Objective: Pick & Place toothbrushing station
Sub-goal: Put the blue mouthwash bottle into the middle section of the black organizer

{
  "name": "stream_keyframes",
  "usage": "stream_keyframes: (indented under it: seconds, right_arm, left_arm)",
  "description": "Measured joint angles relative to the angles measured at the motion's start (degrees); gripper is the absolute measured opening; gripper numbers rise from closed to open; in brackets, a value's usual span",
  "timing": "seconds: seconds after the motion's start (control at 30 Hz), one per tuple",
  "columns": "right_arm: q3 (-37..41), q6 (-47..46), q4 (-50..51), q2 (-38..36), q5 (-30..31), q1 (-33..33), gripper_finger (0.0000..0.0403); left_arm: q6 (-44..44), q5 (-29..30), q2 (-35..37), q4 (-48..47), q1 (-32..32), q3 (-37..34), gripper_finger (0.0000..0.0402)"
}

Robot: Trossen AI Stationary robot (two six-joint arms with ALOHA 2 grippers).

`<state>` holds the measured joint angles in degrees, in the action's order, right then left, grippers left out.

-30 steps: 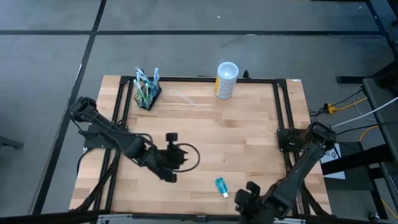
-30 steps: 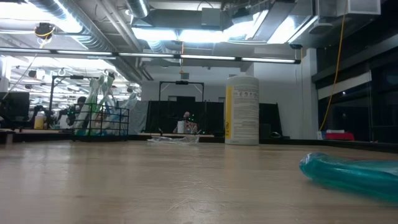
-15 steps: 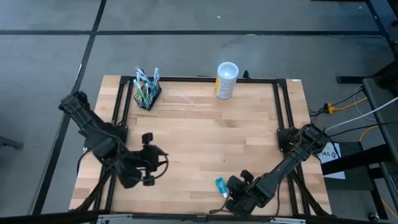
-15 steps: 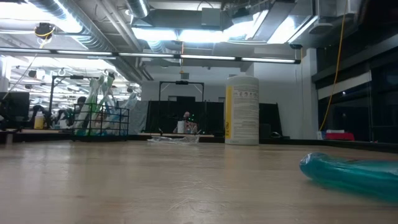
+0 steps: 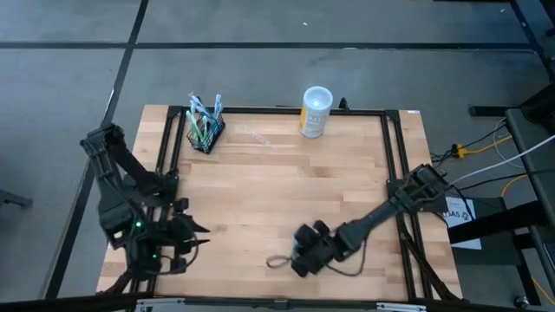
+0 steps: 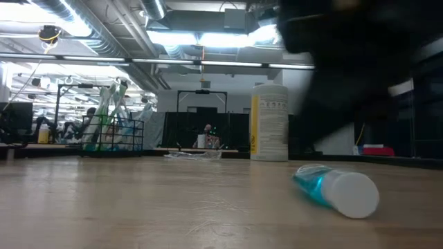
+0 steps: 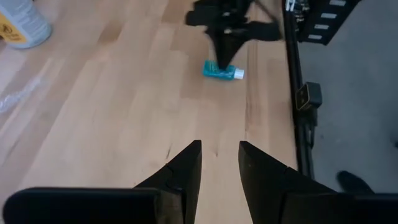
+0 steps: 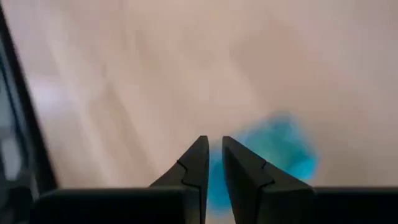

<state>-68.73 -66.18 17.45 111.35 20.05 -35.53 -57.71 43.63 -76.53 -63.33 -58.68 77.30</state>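
Lighting and clarity: even overhead light.
Ceiling strip lights (image 6: 208,34) glared in the low view; the right wrist view was motion-blurred.

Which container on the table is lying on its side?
The teal tube with the white cap, under the right gripper. The white-and-yellow cup stands upright at the far edge.

The teal tube (image 8: 273,152) is a blur; the right arm (image 6: 360,69) smears dark.

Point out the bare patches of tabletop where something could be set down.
Open wood spans the middle, between the toothbrushing station and cup at the back and the right hand in front. Crowded: front centre, where that hand hovers over the teal tube; front left, by the left hand.
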Motion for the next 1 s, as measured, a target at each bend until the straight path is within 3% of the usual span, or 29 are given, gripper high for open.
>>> stream_keyframes:
  seconds: [0.23, 0.47, 0.57, 0.77, 1.0]
  right_arm:
    - [0.06, 5.17, -1.62, -0.68, 0.72, 6.66, 0.0049]
    - [0.13, -4.85, 7.75, -3.99, 2.96, -1.65, 0.0049]
    - [-0.17, -8.43, 6.76, -3.76, 2.38, -4.07, 0.0049]
    - [0.02, -10.53, 7.91, -0.4, 0.35, -3.64, 0.0049]
    - [-0.11, -9.1, 2.32, 2.13, -0.25, -2.57, 0.0049]
  left_arm:
    - [-8.26, 2.36, 0.0, -3.09, -5.0, 0.0, 0.0102]
    - [-12.54, 3.89, -0.02, -7.35, -7.34, 0.0, 0.0102]
    - [-12.83, 4.72, -0.02, -8.21, -7.4, 0.0, 0.0102]
    - [-12.35, 4.84, -0.02, -8.1, -7.19, 0.0, 0.0102]
    - [-13.6, 3.0, -0.04, -7.19, -8.21, 0.0, 0.0102]
